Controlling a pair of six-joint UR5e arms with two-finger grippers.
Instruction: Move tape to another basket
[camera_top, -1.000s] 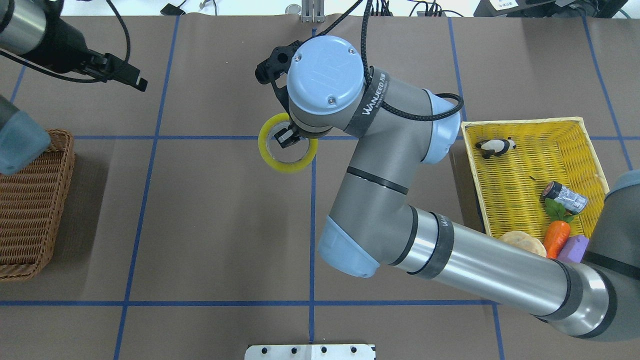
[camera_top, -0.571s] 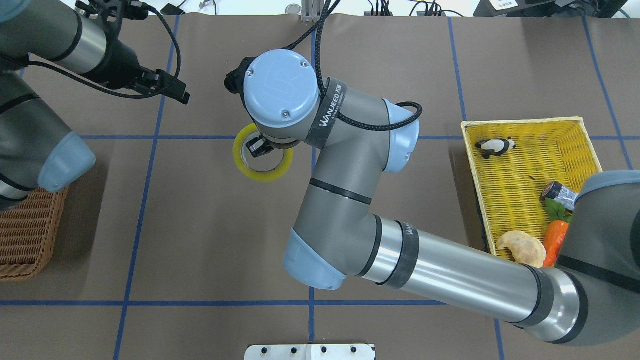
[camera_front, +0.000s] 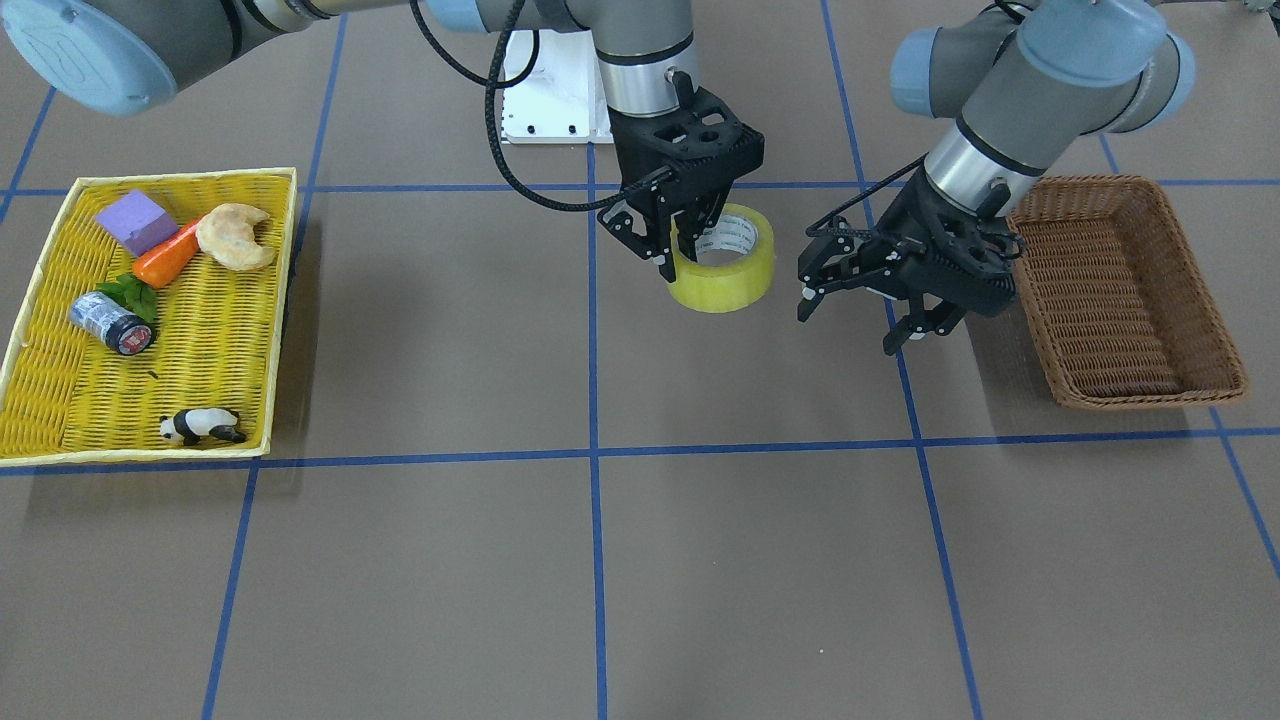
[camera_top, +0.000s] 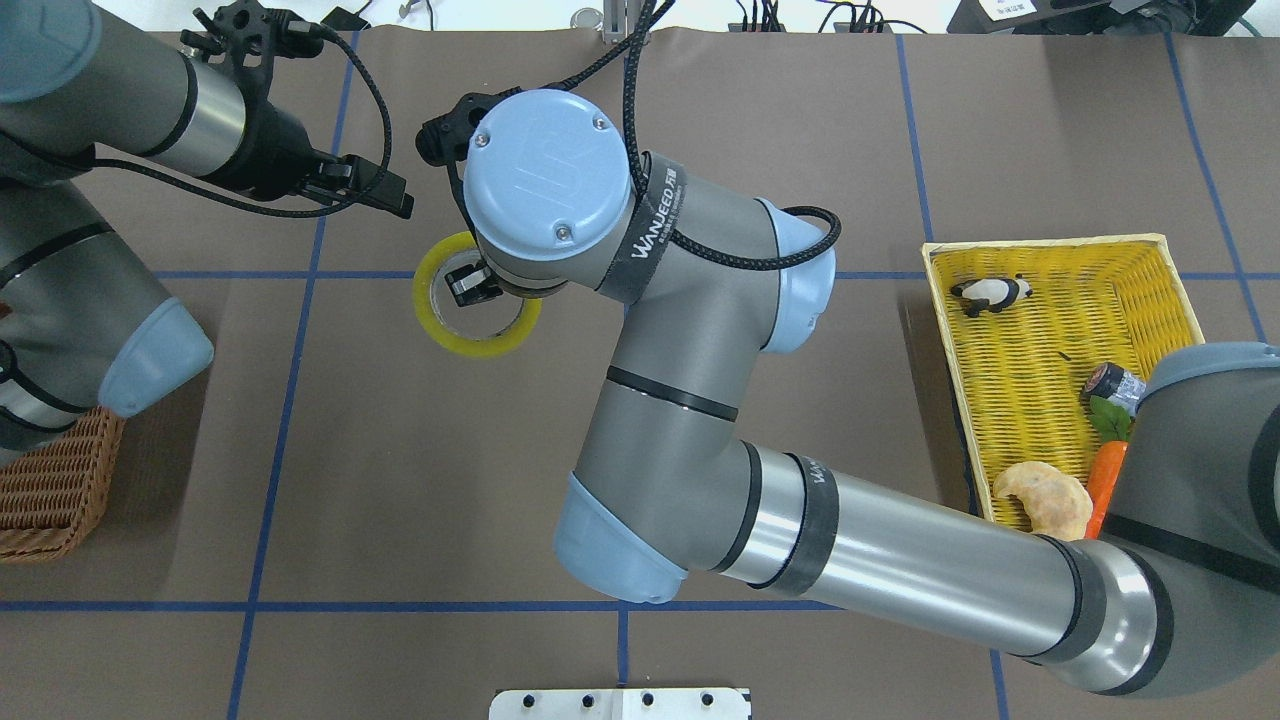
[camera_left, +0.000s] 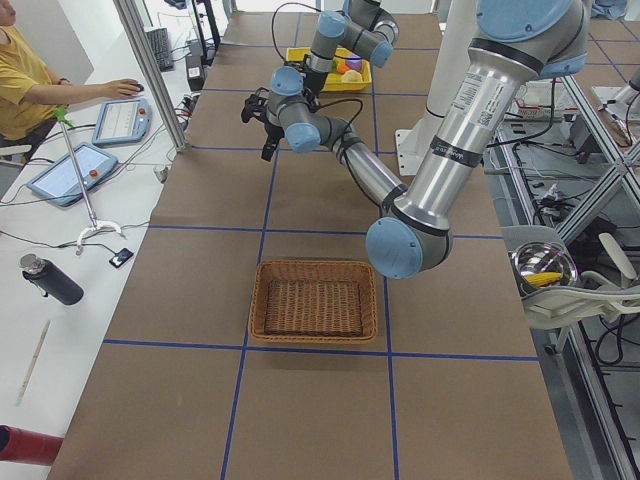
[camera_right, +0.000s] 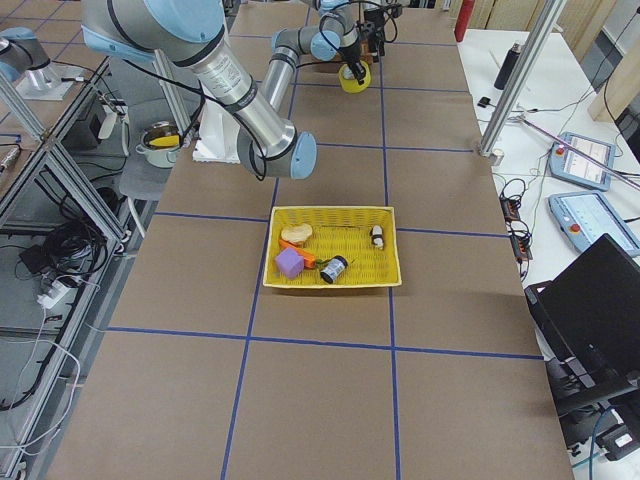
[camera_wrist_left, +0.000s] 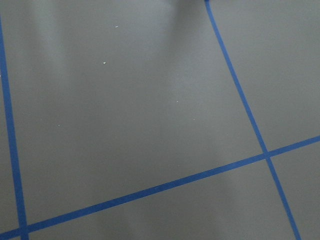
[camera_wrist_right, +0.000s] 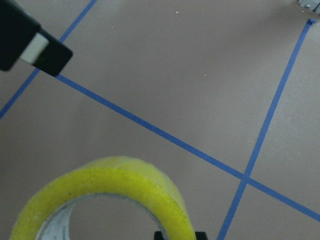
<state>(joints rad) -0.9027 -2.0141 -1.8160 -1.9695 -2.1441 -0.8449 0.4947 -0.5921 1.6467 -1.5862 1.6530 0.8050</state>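
Note:
The yellow tape (camera_front: 735, 285) is a wide glossy roll with a white printed core. My right gripper (camera_front: 682, 255) is shut on its wall, one finger inside the ring and one outside, over the table's middle. The roll also shows in the overhead view (camera_top: 432, 318) and the right wrist view (camera_wrist_right: 115, 185). My left gripper (camera_front: 848, 325) is open and empty, close beside the tape on the basket's side, apart from it. The dark-brown wicker basket (camera_front: 1120, 290) stands empty at the table's left end (camera_left: 315, 305).
The shallow yellow tray (camera_front: 150, 310) at the right end holds a purple block (camera_front: 135, 220), carrot (camera_front: 168, 260), pastry (camera_front: 235, 235), small silver roll (camera_front: 108, 322) and panda (camera_front: 200, 427). The left wrist view shows only brown mat with blue lines.
My right arm has carried the tape to the left, toward the left arm. My left arm has swung in from the far left toward the tape.

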